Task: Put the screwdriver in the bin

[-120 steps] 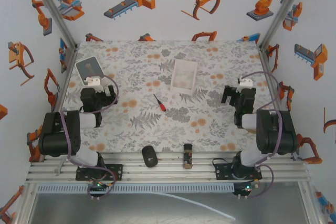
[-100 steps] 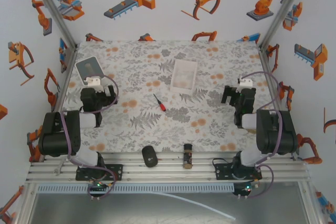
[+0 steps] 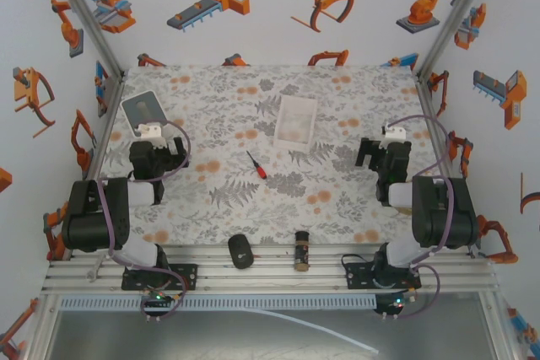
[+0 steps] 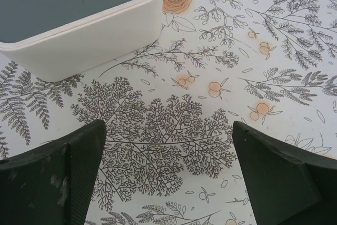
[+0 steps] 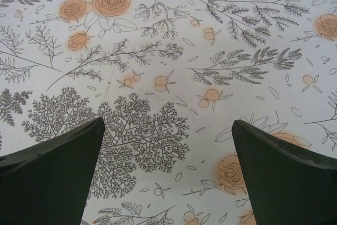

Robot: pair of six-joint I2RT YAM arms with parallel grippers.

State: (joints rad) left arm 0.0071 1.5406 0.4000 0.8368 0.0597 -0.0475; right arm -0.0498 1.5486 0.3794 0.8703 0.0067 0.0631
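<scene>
The screwdriver [image 3: 256,165], red-handled with a thin dark shaft, lies on the flowered table near the middle. Beyond it to the right, towards the back, rests the bin [image 3: 296,119], a shallow clear-whitish tray. My left gripper [image 3: 150,147] sits at the left side of the table, well away from the screwdriver; its black fingers [image 4: 58,177] stand wide apart over bare cloth, so it is open [image 4: 168,175]. My right gripper [image 3: 380,153] rests at the right side, also open [image 5: 168,172], with nothing between its fingers [image 5: 284,177].
A white box with tall sides and a grey top or inside lies at the back left, its corner just ahead of the left gripper [image 4: 100,30]. A black oval object [image 3: 240,251] and a short brown-black cylinder [image 3: 300,249] sit at the near edge by the rail.
</scene>
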